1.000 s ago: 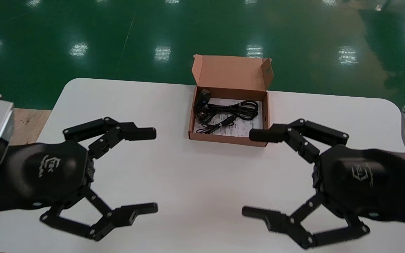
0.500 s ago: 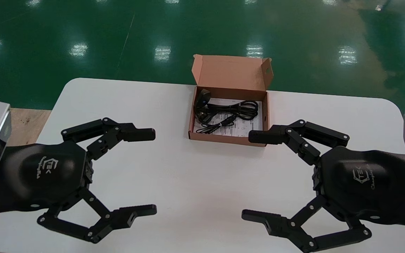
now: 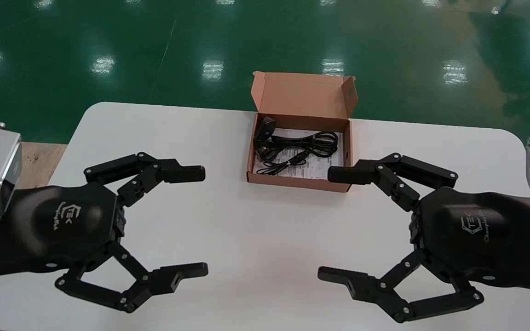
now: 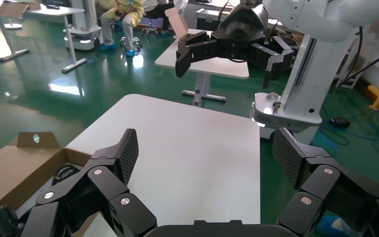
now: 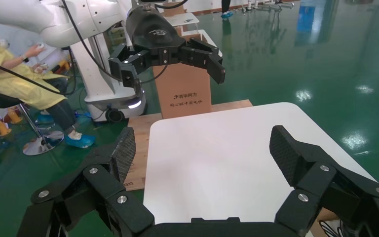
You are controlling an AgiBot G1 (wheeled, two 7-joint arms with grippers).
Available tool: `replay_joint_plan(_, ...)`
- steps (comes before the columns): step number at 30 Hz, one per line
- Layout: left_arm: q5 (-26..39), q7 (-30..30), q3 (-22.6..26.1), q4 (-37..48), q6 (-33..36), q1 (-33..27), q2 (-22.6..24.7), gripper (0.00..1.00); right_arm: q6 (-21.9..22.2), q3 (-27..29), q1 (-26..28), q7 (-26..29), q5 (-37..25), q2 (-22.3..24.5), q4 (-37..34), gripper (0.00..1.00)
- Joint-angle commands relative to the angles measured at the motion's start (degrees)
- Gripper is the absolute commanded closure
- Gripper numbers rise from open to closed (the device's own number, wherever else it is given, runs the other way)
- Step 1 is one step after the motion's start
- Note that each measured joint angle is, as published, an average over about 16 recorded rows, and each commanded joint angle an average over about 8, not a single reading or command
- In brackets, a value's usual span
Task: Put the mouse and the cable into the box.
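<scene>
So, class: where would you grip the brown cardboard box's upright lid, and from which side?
Probably the top free edge, mid-span, from above: the brown cardboard lid stands upright as a thin panel, tabs folded at both corners. The open right pincer hovers nearest; the left pincer idle.

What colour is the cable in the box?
Black. The cable lies coiled in the brown cardboard box; the head view shows it best.

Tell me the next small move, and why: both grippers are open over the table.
Probably draw the right gripper back from the box and stop. The mouse and the cable already lie inside it, and both it and the left gripper hover open and empty, one right fingertip close to the box's front corner.
</scene>
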Motion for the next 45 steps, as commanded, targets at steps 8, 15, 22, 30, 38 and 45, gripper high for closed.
replay_joint_plan(8, 0.0, 0.0, 0.2, 0.1, -0.1, -0.1, 0.1, 0.00, 0.0, -0.1, 0.2, -0.1, -0.2, 0.0, -0.2, 0.00)
replay_joint_plan(15, 0.1, 0.1, 0.2, 0.2, -0.2, -0.1, 0.2, 0.00, 0.0, -0.1, 0.2, -0.1, -0.2, 0.0, -0.3, 0.00)
replay_joint_plan(22, 0.1, 0.1, 0.2, 0.2, -0.2, -0.1, 0.2, 0.00, 0.1, -0.1, 0.3, -0.1, -0.2, 0.0, -0.3, 0.00)
replay_joint_plan(30, 0.1, 0.1, 0.3, 0.2, -0.3, -0.2, 0.2, 0.00, 0.1, -0.1, 0.3, -0.2, -0.3, 0.0, -0.4, 0.00)
replay_joint_plan(38, 0.1, 0.1, 0.3, 0.2, -0.3, -0.2, 0.2, 0.00, 0.1, -0.1, 0.3, -0.2, -0.3, 0.0, -0.4, 0.00)
replay_joint_plan(45, 0.1, 0.1, 0.3, 0.2, -0.3, -0.2, 0.2, 0.00, 0.1, -0.1, 0.3, -0.2, -0.3, 0.0, -0.4, 0.00)
